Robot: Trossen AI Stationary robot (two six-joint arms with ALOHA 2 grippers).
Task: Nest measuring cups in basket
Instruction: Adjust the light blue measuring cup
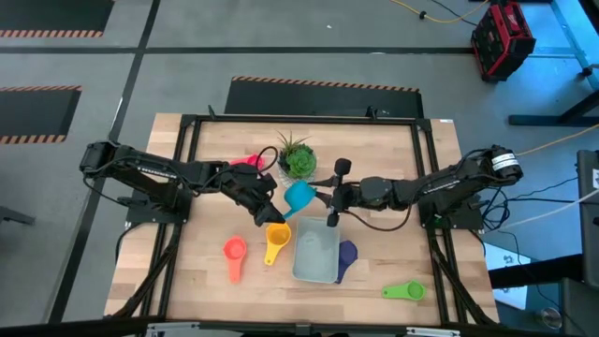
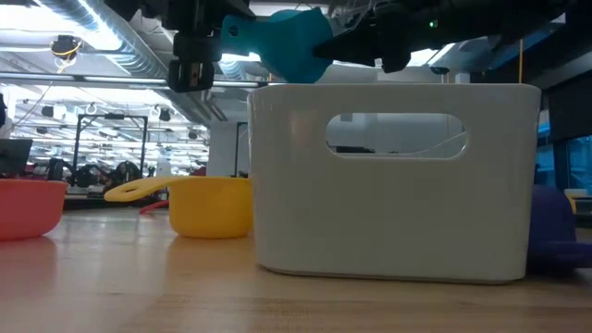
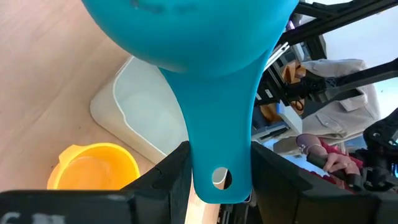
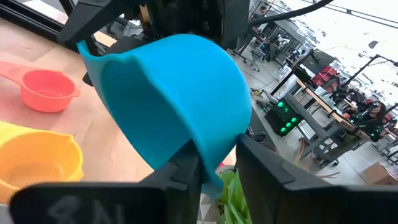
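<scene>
The basket [image 1: 316, 256] sits on the table [image 1: 197, 271] in front of both arms, its mouth upward and seemingly without a cup in it yet, so it can take the set from above; the yellow cup [image 1: 277, 238] lies just beside its left wall, the purple cup [image 1: 348, 253] against its right wall, the orange-red cup [image 1: 234, 250] farther left, the green cup [image 1: 404, 292] apart near the front right, and a pink cup [image 1: 249, 161] back by the potted plant [image 1: 299, 157]. The teal cup [image 1: 299, 196] hangs in the air between the arms, above and behind the basket, likely mid-handover. The left gripper [image 3: 214, 186] pinches its flat handle between both fingers, keeping the bowl free; the right gripper [image 4: 217, 171] has its fingers closing over the bowl's rim, one inside and one outside, probably to take the cup so it can lower it into the basket.
</scene>
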